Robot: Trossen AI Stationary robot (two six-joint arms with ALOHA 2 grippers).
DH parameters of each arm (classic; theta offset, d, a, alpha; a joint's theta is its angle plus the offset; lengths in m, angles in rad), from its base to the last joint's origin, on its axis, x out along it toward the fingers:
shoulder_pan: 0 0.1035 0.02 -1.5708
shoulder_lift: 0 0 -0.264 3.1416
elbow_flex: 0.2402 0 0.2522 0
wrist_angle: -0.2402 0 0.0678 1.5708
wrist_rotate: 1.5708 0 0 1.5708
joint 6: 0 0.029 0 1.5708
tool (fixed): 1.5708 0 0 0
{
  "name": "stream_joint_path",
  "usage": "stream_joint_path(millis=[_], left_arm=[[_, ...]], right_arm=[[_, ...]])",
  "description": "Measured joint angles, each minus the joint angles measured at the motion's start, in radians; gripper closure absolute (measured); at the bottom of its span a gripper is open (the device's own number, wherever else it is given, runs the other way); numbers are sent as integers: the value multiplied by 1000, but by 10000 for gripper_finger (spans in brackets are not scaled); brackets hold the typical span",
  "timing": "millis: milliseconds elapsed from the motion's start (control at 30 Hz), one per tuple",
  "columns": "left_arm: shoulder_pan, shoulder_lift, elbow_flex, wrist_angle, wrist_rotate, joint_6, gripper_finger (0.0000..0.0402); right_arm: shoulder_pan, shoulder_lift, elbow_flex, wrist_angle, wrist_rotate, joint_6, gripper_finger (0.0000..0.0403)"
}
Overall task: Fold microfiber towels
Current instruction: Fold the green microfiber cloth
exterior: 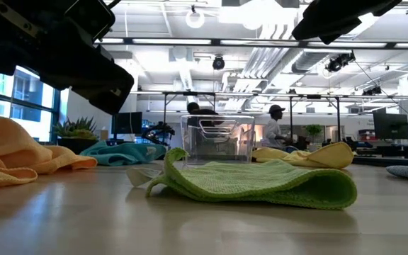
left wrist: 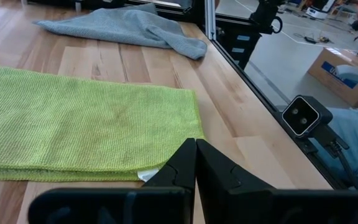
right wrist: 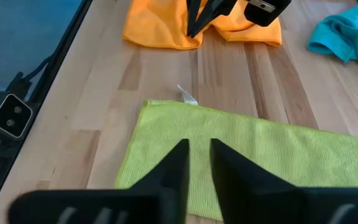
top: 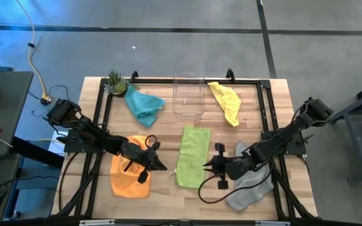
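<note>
High view is showing the lime green towel point(top: 192, 156) lying folded once in the table's middle, so one fold looks done. The orange point(top: 131, 176), teal point(top: 144, 105), yellow point(top: 226, 102) and grey point(top: 250, 185) towels are lying crumpled. The left gripper point(top: 159, 164) is hanging closed and empty beside it; the right gripper point(right wrist: 197, 163) is hovering slightly parted above its edge, holding nothing.

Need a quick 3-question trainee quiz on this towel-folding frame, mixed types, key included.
1. True or false: the lime green towel lies folded between the two grippers.
2. Which towel lies under the left gripper? A grey B orange C teal
3. Fill in: the clear bin stands between the teal towel and the ___ towel.

Key: 1 true; 2 B, the orange towel; 3 yellow, the yellow towel.
</note>
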Motion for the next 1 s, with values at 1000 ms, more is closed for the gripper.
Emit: stream_joint_path(millis=[1000], left_arm=[[0,0,0,-5,3,-4,401]], right_arm=[[40,346,340,-361,-173,-69,181]])
